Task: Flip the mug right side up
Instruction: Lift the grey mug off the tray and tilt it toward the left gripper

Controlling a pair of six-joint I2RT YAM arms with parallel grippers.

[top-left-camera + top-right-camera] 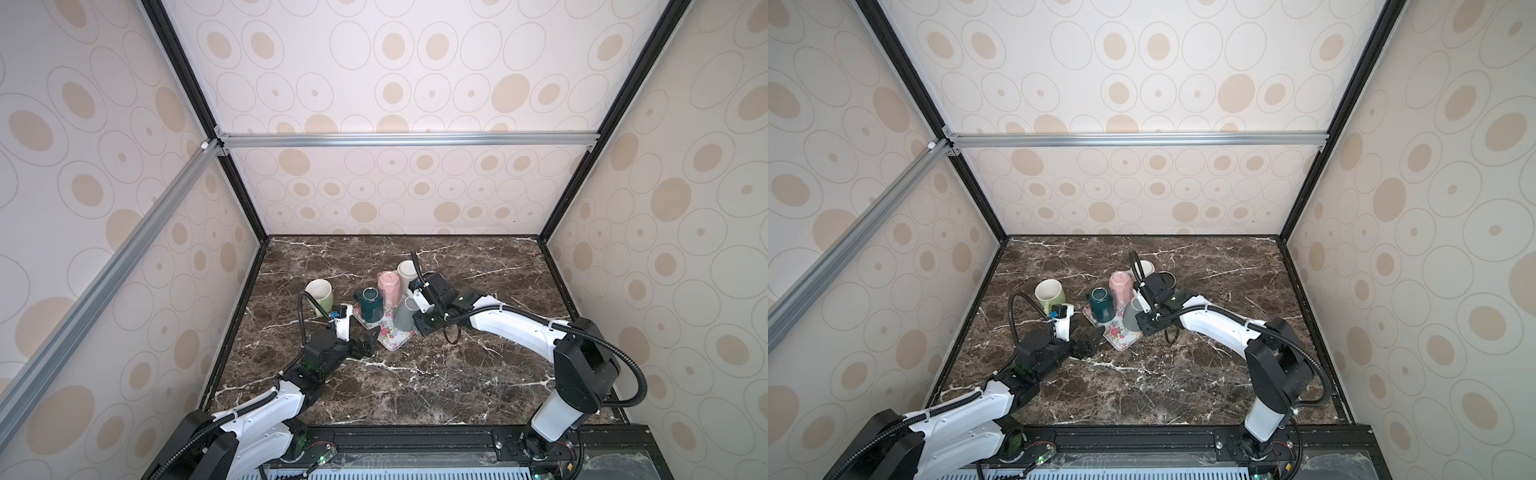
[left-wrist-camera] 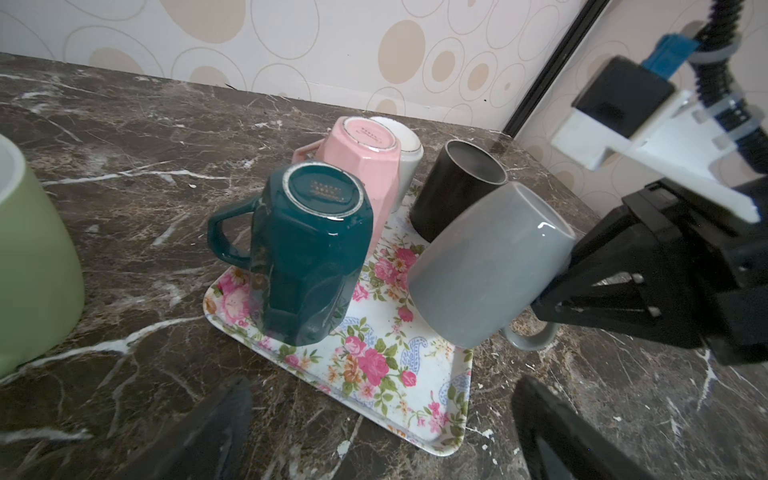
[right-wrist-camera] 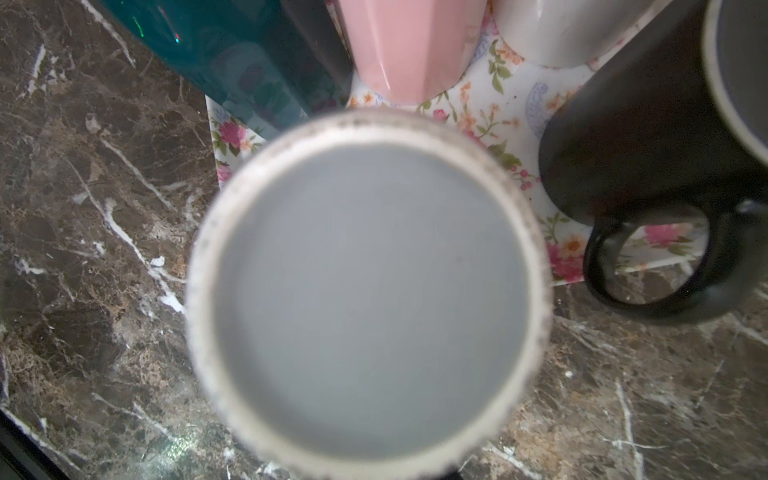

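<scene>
Tilted grey mug point(image 2: 486, 266), mouth angled down over the edge of the floral tray point(image 2: 453, 415), clenched in the right fingers point(image 2: 602, 324), left fingers point(image 2: 552, 440) spread empty nearby; rotating it may strike the black mug point(image 2: 453, 195) or loosen the hold

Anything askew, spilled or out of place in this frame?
Yes: the grey mug is tilted at the edge of the floral tray, base toward the right tool that grips it, handle pointing down. The teal mug and pink mug stand upside down on the tray. Nothing looks spilled or broken.
</scene>
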